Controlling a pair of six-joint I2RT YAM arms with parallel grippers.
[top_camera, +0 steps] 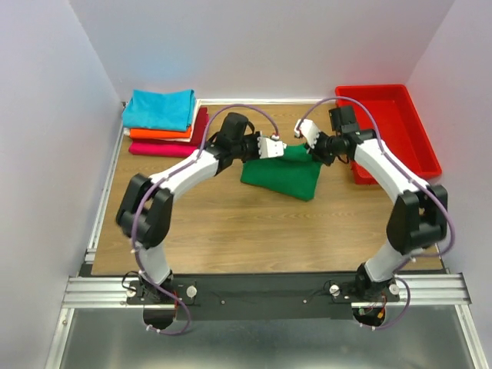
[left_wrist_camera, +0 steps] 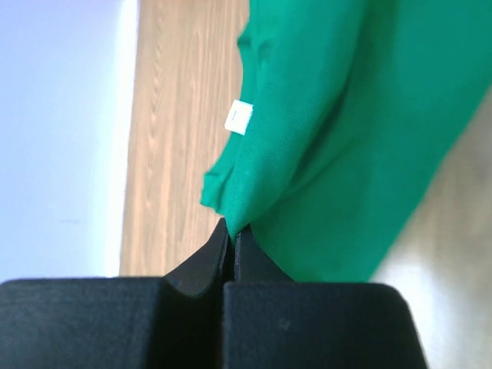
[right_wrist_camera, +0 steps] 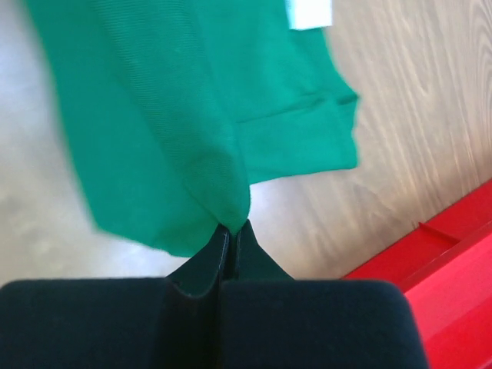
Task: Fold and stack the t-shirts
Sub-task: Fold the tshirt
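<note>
a wooden table (top_camera: 231,223) with pale grain fills the floor of a small booth, closed in by plain lilac-white walls (top_camera: 46,115) on the left, the far side and the right. a metal rail (top_camera: 261,290) runs along the near edge, and both arm bases are bolted to it. the green tee (top_camera: 283,175) hangs folded small, a little beyond the middle of the table, its near part above the wood. its far edge is held up between the two arms. the left gripper (left_wrist_camera: 231,238) has its fingers pressed together on one corner of the cloth, and the tee's white label (left_wrist_camera: 239,117) shows just beyond that pinch. the right gripper (right_wrist_camera: 232,231) is likewise squeezed tight on the other corner, the fabric gathering into a point at its tips. in the far left corner sits a stack against the wall: a turquoise tee (top_camera: 160,109) on top, an orange tee (top_camera: 157,134) under it, a magenta tee (top_camera: 165,147) at the bottom. a red tray (top_camera: 419,146) stands in the far right corner, near the right gripper but apart from the green tee.
</note>
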